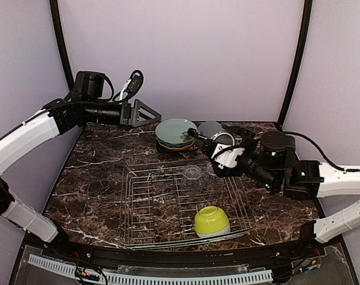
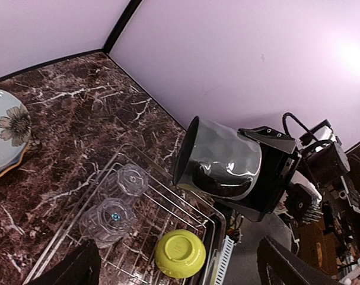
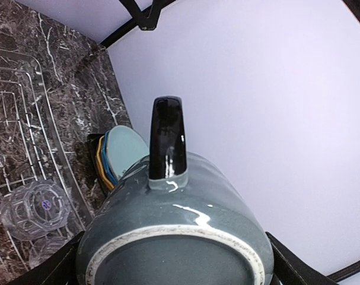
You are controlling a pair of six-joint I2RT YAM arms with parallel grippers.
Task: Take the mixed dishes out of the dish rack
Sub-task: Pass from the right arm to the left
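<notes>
My right gripper (image 1: pixel 222 147) is shut on the dark grey mug (image 1: pixel 212 129) and holds it tilted in the air past the far right corner of the dish rack (image 1: pixel 145 205). In the right wrist view the mug (image 3: pixel 180 219) fills the space between the fingers, its black handle pointing up. The plates (image 1: pixel 175 132) are stacked on the table behind the rack, the pale teal one on top. Two clear glasses (image 2: pixel 131 178) (image 2: pixel 107 218) and an upturned lime-green bowl (image 1: pixel 212 221) sit in the rack. My left gripper (image 1: pixel 149 113) is open and empty, raised at the back left.
The rack (image 2: pixel 168 196) takes up the middle of the dark marble table (image 1: pixel 91 178). Purple walls with black corner posts (image 1: pixel 295 59) close off the back and sides. The plate stack (image 3: pixel 115 155) sits on a dark mat just left of the mug.
</notes>
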